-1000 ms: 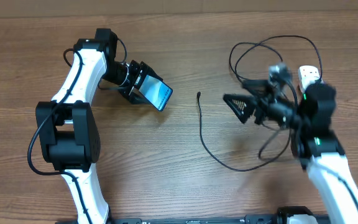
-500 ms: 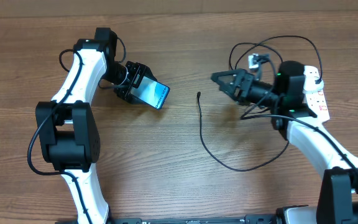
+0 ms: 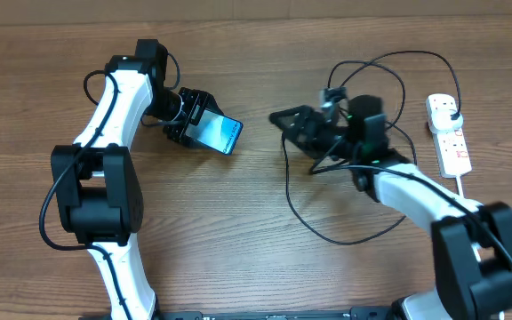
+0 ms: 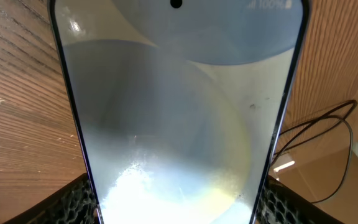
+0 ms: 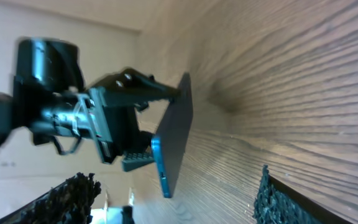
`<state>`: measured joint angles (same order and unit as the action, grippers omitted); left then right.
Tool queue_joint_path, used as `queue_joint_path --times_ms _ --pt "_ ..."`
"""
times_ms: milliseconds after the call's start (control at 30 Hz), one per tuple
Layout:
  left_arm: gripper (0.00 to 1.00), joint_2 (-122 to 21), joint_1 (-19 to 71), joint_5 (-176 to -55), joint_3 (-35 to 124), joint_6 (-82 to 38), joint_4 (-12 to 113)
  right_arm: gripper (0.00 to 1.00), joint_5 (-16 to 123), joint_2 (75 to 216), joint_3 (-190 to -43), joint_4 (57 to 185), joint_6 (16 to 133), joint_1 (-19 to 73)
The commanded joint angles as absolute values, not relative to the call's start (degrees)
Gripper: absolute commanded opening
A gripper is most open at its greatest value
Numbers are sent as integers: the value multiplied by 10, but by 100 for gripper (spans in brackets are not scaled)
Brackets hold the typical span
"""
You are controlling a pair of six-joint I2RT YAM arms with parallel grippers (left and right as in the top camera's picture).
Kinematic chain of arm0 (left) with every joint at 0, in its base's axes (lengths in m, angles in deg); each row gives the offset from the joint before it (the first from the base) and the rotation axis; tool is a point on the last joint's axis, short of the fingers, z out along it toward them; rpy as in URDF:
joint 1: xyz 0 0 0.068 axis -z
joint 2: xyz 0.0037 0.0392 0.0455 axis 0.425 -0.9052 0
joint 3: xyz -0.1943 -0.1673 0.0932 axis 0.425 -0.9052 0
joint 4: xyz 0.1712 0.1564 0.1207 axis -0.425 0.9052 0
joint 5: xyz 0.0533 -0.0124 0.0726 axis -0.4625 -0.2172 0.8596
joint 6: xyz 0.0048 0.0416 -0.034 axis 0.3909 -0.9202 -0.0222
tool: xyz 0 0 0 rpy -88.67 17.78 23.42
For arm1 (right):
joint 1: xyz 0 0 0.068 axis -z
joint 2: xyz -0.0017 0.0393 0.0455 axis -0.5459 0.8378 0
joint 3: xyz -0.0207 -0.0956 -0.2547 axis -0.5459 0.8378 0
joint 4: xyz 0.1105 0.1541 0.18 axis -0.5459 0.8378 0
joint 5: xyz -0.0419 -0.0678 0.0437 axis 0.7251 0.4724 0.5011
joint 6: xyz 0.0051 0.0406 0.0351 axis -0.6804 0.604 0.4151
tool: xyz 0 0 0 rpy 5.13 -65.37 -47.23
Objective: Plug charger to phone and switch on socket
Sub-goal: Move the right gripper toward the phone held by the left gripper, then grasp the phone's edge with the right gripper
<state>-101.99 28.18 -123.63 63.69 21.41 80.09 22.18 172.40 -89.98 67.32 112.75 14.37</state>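
A brown wood-grain table fills the overhead view, with a strip of pale wall along its far edge. At ten o'clock from the table's centre the left gripper is clamped on the slim rectangular phone with a bright blue-white screen, holding it tilted. That glowing glass nearly fills the left wrist view.

At one o'clock the right gripper points toward the phone with its jaws spread and nothing between them. Its two dark fingers frame bare wood in the right wrist view, with the phone seen edge-on against the wood grain.

The long thin black charger cable runs from beside that gripper toward five o'clock, then loops back to one o'clock. The gripper does not touch it. The narrow white power strip with red switches lies at three o'clock, well apart from the phone.
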Motion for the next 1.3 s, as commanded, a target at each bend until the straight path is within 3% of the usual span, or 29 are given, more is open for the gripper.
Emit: queue_joint_path --times_ms 0,300,633,1267 --pt "52 -1018 287 -1244 653 222 800 84 258 1757 -916 654 1125 109" --pt "52 -1018 290 -1243 653 222 801 81 282 1788 -968 659 1112 56" --pt "53 -1018 328 -1243 653 224 801 71 389 1790 -975 709 1112 8" --pt "53 -1018 361 -1243 653 230 799 39 412 1790 -975 727 1115 1"
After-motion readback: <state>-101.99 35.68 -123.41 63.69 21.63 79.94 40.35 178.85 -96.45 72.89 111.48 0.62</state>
